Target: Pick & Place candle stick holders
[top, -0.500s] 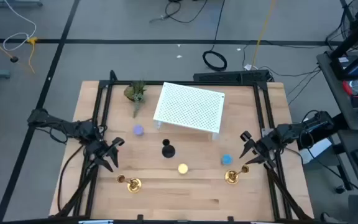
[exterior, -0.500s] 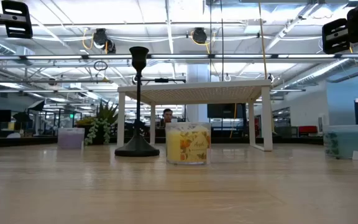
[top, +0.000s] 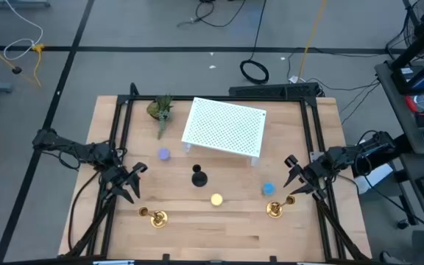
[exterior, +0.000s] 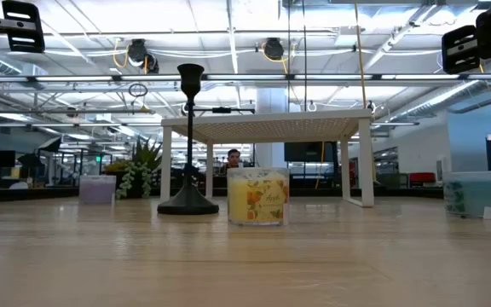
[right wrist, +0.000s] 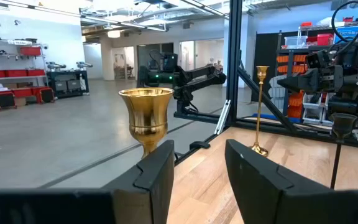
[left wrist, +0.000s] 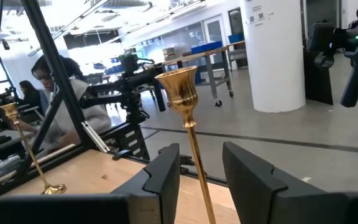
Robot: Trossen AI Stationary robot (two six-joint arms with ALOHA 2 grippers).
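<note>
Three candle stick holders on the tabletop (top: 219,228). Left brass holder (top: 157,217): upright near the front edge, just ahead of the left tool (top: 127,184), whose fingers stand apart with the stem rising between them in the wrist view, seemingly lined up for a grasp. Right brass holder (top: 274,209): upright near the front edge, seen behind the left-hand finger of the parted right tool (top: 294,184). Black holder (top: 199,177): mid-table, before the white perforated stand (top: 224,126), untouched. Yellow candle (top: 216,199) between the brass pair.
</note>
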